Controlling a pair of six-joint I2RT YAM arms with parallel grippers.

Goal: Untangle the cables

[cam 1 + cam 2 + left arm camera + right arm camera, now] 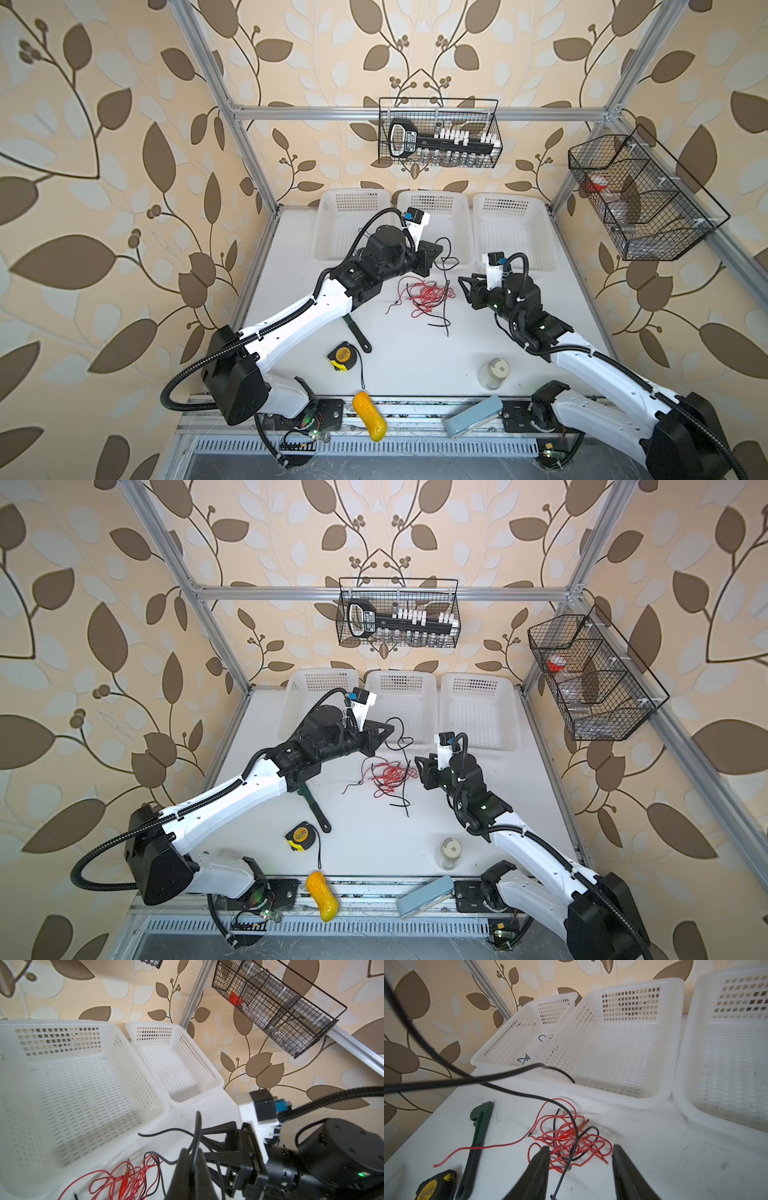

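My left pincer [192, 1153] is pressed together on the black cable [197, 1126] and holds it above the surface [415, 365], just in front of the middle basket [434, 193]. From there the cable drops into the heap of red cables [428, 296] lying mid-surface. My right pincer [580, 1148] hangs spread just beside that heap, gripping nothing, so nothing pins the red down. That worries me most: if I lift the black further, I expect it to drag the whole red bundle along or cinch a loop tight rather than slide free. The crocodile clip [566, 1133] buried in the heap looks likely to hook a strand. The black cable's loose end [571, 1080] lies against the basket wall and could catch in the perforations. The pipe wrench [477, 1136] lies near a stray red tail and might snag it. I cannot trace where the black threads through the red, nor say whether there is one black strand or several. A blue wire [524, 1059] shows only through the leftmost basket's [550, 999] wall. The left pads hide the actual grip point.
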